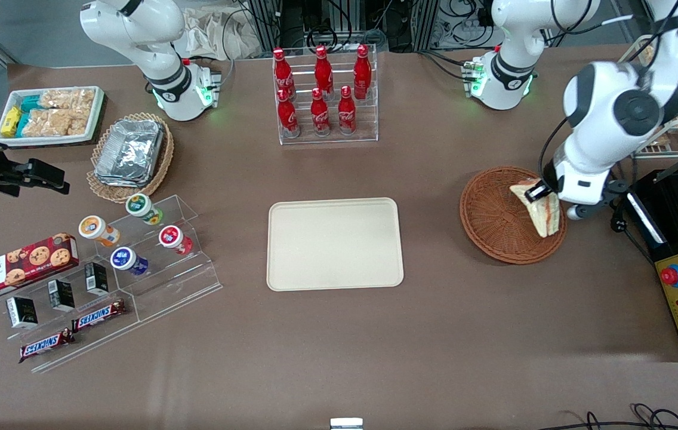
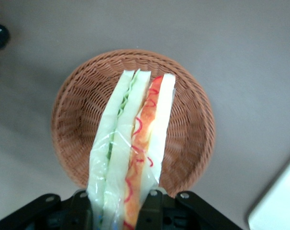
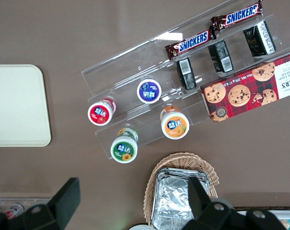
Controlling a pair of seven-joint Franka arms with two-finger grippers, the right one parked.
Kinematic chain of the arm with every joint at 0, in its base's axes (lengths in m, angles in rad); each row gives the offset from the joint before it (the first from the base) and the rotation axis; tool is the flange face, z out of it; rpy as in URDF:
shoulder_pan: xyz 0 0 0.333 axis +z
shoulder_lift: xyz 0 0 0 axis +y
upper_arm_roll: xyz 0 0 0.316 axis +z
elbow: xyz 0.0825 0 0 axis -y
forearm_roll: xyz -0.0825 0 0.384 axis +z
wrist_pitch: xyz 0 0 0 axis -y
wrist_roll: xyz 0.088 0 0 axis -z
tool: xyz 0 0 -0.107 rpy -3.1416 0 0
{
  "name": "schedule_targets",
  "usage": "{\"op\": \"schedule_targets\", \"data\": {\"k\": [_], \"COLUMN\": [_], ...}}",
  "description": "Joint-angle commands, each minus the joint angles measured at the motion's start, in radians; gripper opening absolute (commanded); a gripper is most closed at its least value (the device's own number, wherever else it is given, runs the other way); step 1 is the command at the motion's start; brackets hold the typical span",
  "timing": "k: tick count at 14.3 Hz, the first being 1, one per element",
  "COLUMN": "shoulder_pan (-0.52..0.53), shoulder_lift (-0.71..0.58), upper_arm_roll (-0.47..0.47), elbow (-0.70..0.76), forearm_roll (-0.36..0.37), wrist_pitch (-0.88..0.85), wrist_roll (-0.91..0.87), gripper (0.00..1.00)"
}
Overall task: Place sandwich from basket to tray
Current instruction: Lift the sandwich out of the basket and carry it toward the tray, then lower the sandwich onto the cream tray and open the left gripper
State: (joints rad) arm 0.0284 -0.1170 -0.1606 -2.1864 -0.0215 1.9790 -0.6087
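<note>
Sandwich (image 2: 133,143): a triangular wedge in clear wrap, clamped between my fingers, hanging just above the basket's bowl.
Gripper (image 2: 116,203): my left gripper is clenched on the wedge's thick end, one black finger (image 2: 83,208) against each bread face; in the front view the gripper (image 1: 537,192) sits over the upper right of the basket's bowl.
Why held this way: squeezing across the two flat bread faces gives me broad surfaces to press on, and the filling edge stays free, so I judge the layers are less likely to slide apart.
Basket (image 1: 491,218): round, shallow, reddish-brown wicker with a tight woven rim; nothing else lies in it.
Tray (image 1: 334,243): flat cream plastic, rounded corners, low lip, bare; from the basket it lies at about 9 o'clock in the front view, well apart.
Why the tray suits: the low lip should let me come in nearly level and set the wedge down without clearing a wall, I think.
Sandwich make-up: pale soft bread in three slices, green leaf in one seam, red-orange filling in the other; the wrap looks slick and crinkled.
Handling guess: soft and squashy, so a firm pinch may dent the bread, and the slick film could slip.
Step in hand: lifted clear of the wicker, by my reading; carrying across to the tray is what remains.
</note>
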Motion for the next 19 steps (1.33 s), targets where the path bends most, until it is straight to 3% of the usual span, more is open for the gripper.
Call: {"op": "schedule_targets", "data": {"k": [1, 4, 6, 9, 10, 13, 15, 17, 19], "shoulder_pan": [-0.001, -0.008, -0.012, -0.054, -0.095, -0.224, -0.248, -0.275, -0.283], "shoulder_lift": [0.054, 0.071, 0.164, 0.319, 0.359, 0.514, 0.591, 0.657, 0.718], "upper_arm_roll": [-0.002, -0.087, -0.176, -0.296, -0.306, -0.304, -0.306, -0.304, -0.304], "elbow": [0.261, 0.390, 0.509, 0.635, 0.640, 0.625, 0.619, 0.599, 0.574], "forearm_roll": [-0.060, -0.064, -0.064, -0.008, 0.049, 0.109, 0.167, 0.176, 0.244], "wrist_pitch": [-0.253, -0.321, -0.324, -0.298, -0.252, -0.090, -0.004, 0.085, 0.174], "wrist_roll": [0.124, 0.176, 0.138, -0.113, -0.171, -0.328, -0.332, -0.325, -0.342], "gripper": [0.00, 0.00, 0.00, 0.00, 0.00, 0.00, 0.00, 0.00, 0.00]}}
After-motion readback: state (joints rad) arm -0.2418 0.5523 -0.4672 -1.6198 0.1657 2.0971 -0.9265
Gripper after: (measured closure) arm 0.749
